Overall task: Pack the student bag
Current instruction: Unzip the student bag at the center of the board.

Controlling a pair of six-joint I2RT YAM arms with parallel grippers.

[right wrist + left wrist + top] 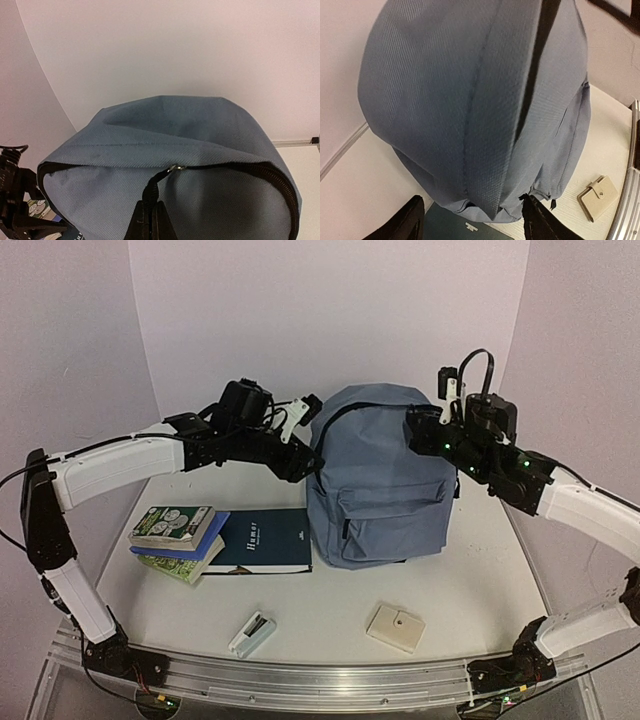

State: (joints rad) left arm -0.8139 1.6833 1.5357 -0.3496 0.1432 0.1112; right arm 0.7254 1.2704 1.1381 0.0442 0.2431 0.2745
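Over to the left, well below the left jaws, a stack of paperbacks [175, 535] and a dark book [262, 540] lie on the tabletop [330, 605], not yet packed. The left jaws stand wide and hold nothing. The student bag [378, 480] stands upright just ahead of them, its slate-blue side filling the gap between their tips, though I cannot tell whether they touch the fabric. The right jaws, up at the bag's crown, are pinched tight on the black zipper pull [150, 191], with the metal slider [173, 168] just beyond them. I'd say the step in hand is opening the main compartment. Next, the right jaws would have to draw the pull along the zipper while the left jaws steady the bag.
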